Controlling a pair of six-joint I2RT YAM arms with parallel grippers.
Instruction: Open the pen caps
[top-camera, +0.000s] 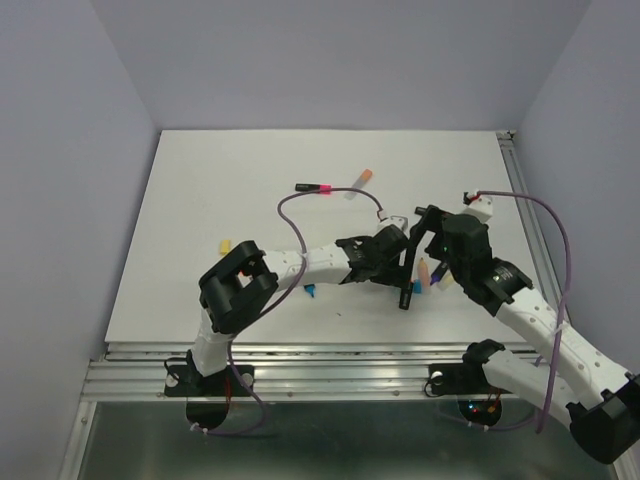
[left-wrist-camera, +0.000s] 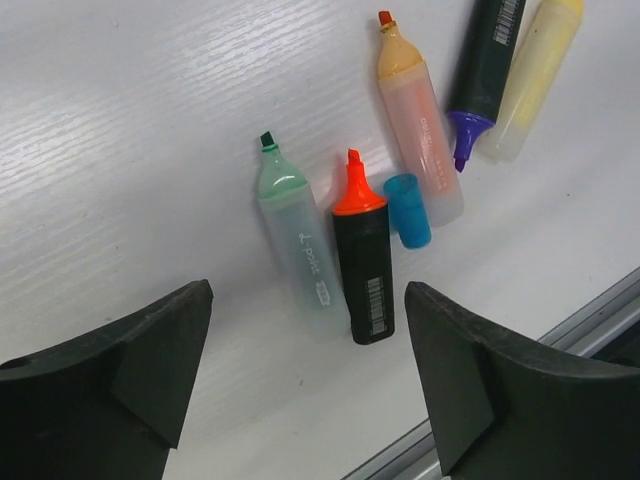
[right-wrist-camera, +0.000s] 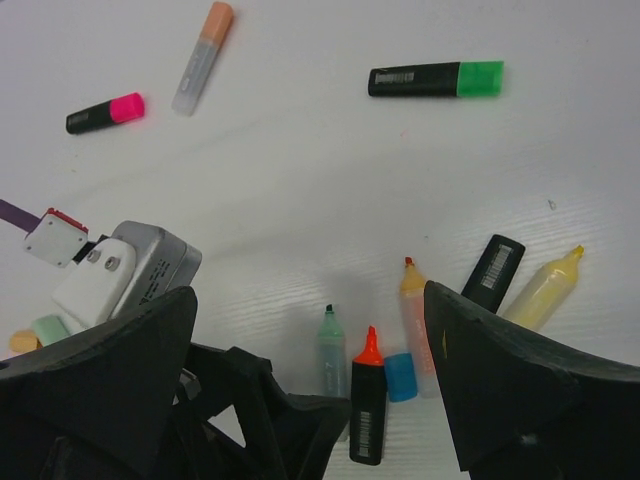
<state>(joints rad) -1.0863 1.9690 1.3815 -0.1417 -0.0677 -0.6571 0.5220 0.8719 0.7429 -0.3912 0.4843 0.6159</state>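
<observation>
While both pairs of jaws stand spread wide with nothing pinched between them, the pens lie just past their tips. Ahead of the left gripper (left-wrist-camera: 308, 320), nearest its left finger, a pale green-tipped pen (left-wrist-camera: 297, 250) lies uncapped, just beside a black orange-tipped pen (left-wrist-camera: 362, 270). A loose blue cap (left-wrist-camera: 408, 210) sits between that pen and a peach pen (left-wrist-camera: 420, 130) toward the right finger. Farther right lie a black purple-tipped pen (left-wrist-camera: 480, 70) and a yellow pen (left-wrist-camera: 535, 70). Well beyond the right gripper (right-wrist-camera: 310, 295), three caps remain on their pens: a pink cap (right-wrist-camera: 127, 106) past the left finger, a peach cap (right-wrist-camera: 216, 20), and a green cap (right-wrist-camera: 480, 78) past the right finger.
</observation>
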